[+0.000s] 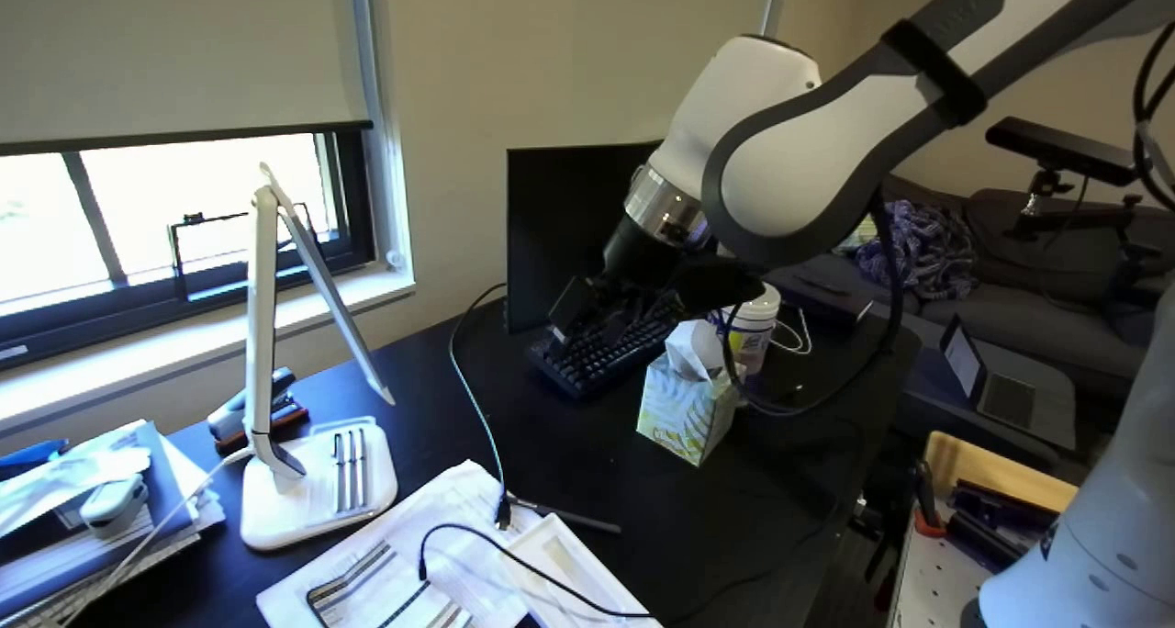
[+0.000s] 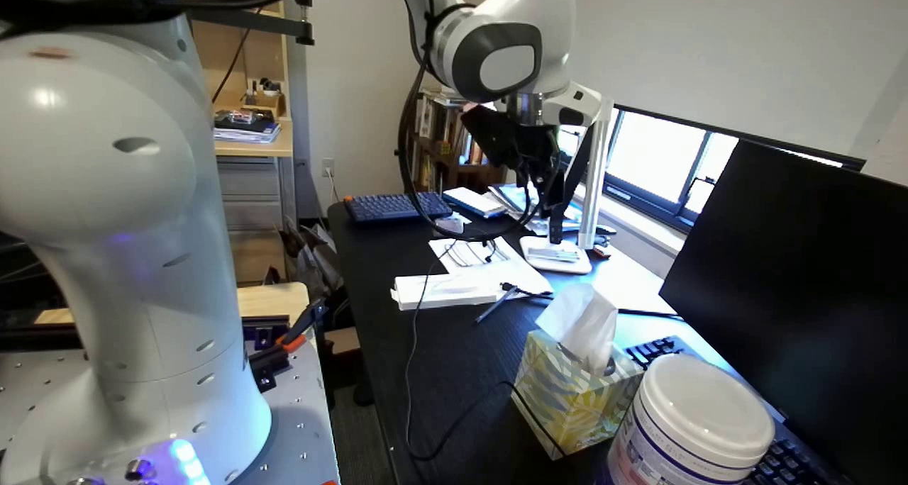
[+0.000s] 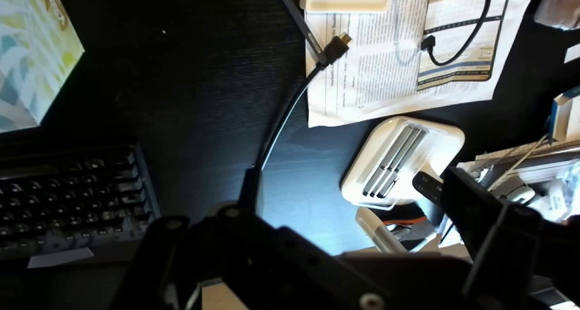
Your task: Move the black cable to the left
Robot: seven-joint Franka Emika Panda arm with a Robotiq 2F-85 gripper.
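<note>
Gripper (image 3: pixel 336 177) spread wide, nothing held, bottom of wrist view. Black cable (image 3: pixel 291 104) lies loose, lower centre up to papers (image 3: pixel 337 108), upper centre. Progress: whether leftward shift is finished, can't tell; if not, pick, shift, release remain.

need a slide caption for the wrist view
A black cable curves across a dark desk, its plug over printed paper; another black cable bends nearby.

no legible lettering anywhere
</note>
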